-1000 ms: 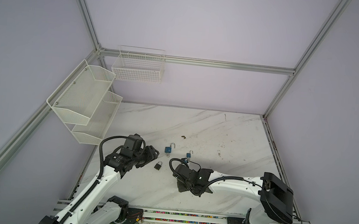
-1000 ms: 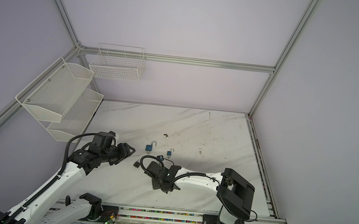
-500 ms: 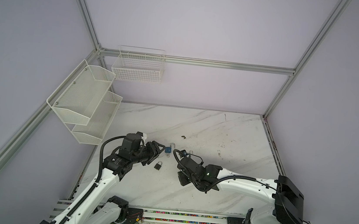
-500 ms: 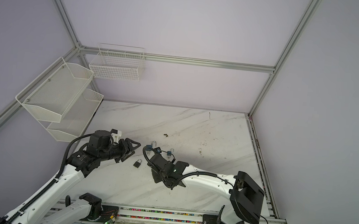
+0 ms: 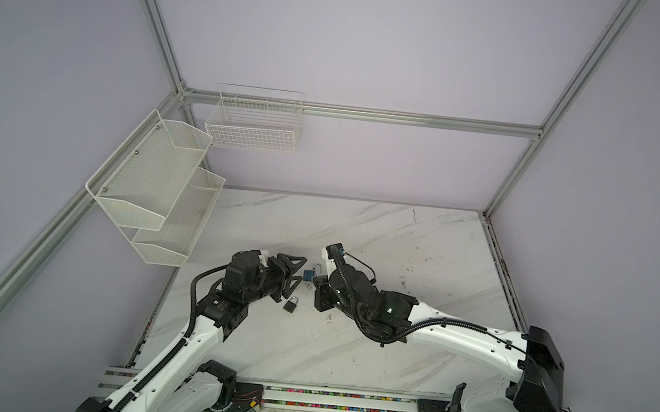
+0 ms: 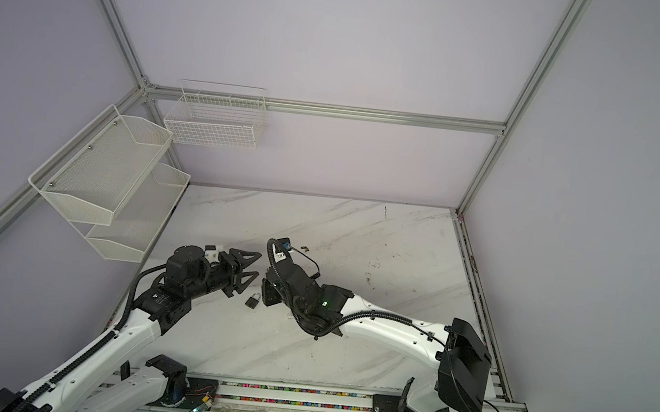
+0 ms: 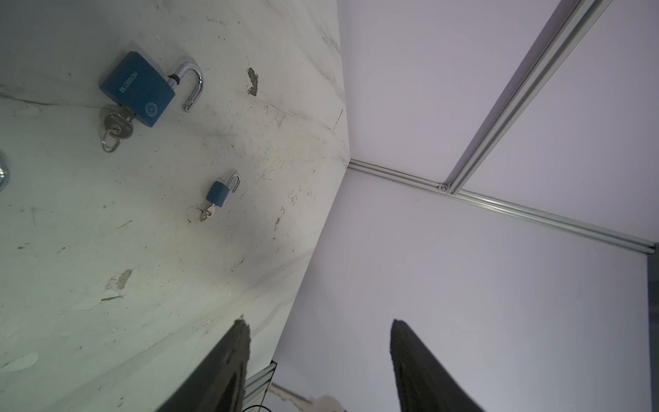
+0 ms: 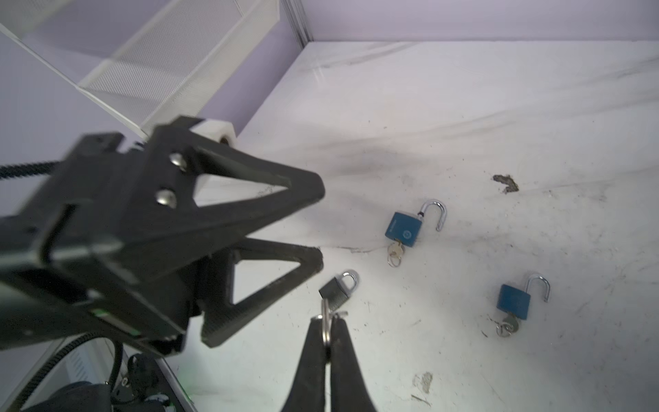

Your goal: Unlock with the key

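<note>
On the marble table (image 5: pixel 346 355) a small dark padlock (image 8: pixel 338 289) is lying shut. The right claw (image 8: pixel 328 328) is pinching the key ring (image 8: pixel 325 319) just beside it; the left claw (image 8: pixel 321 225) is hovering spread, empty. Key insertion is coming up, probably needing the lock steadied

Small dark padlock (image 6: pixel 252 301) with a silver loop on the white marble table (image 6: pixel 358 235). Just beside it, black left pincer (image 6: pixel 259 270), fingers (image 6: pixel 245 256) spread apart. Close on the other side, black right arm (image 6: pixel 303 288).
</note>
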